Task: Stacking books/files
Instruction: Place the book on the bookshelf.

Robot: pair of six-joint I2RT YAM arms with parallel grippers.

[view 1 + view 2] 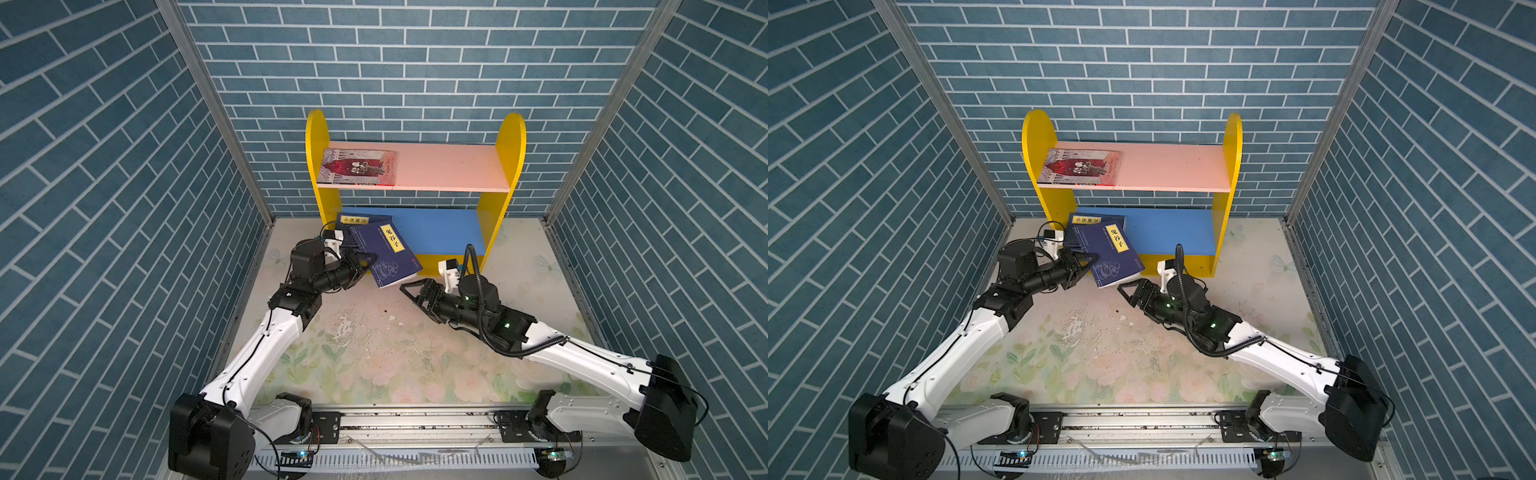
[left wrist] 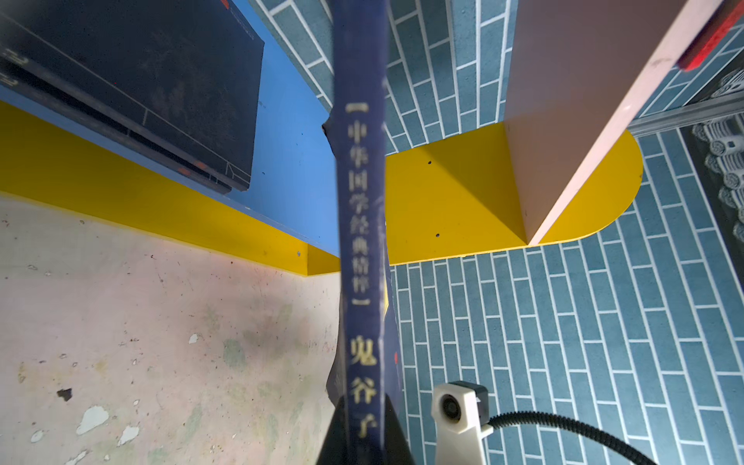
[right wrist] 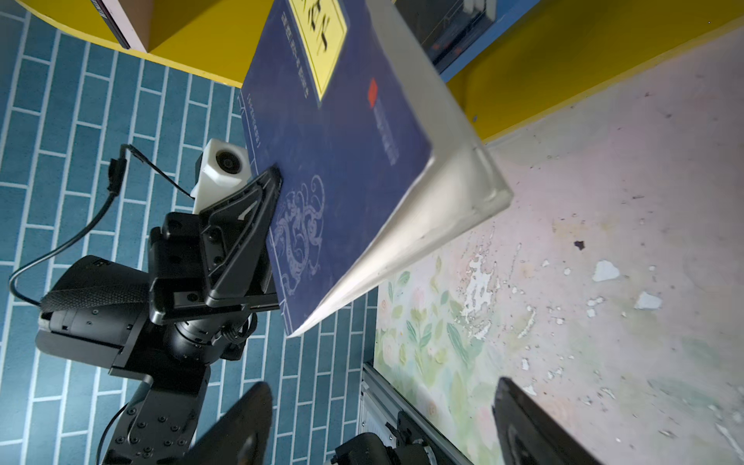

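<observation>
My left gripper [image 1: 365,264] [image 2: 364,435] is shut on the spine edge of a dark navy book [image 1: 392,257] [image 1: 1115,259] [image 3: 342,161] with a yellow title strip. The book hangs tilted above the table, in front of the lower shelf. More navy books [image 1: 353,220] [image 2: 141,88] lie stacked at the left end of the blue lower shelf [image 1: 440,232]. A red-pink-grey illustrated book [image 1: 359,166] [image 1: 1079,166] lies flat on the pink upper shelf [image 1: 449,170]. Just right of the held book's lower corner, my right gripper [image 1: 409,291] [image 3: 380,388] stands open and empty.
The bookshelf has tall yellow side panels [image 1: 509,158] and stands against the blue brick back wall [image 1: 415,62]. Brick walls close in both sides. The floral tabletop [image 1: 374,353] is worn and flaking. A metal rail [image 1: 415,419] runs along the front edge.
</observation>
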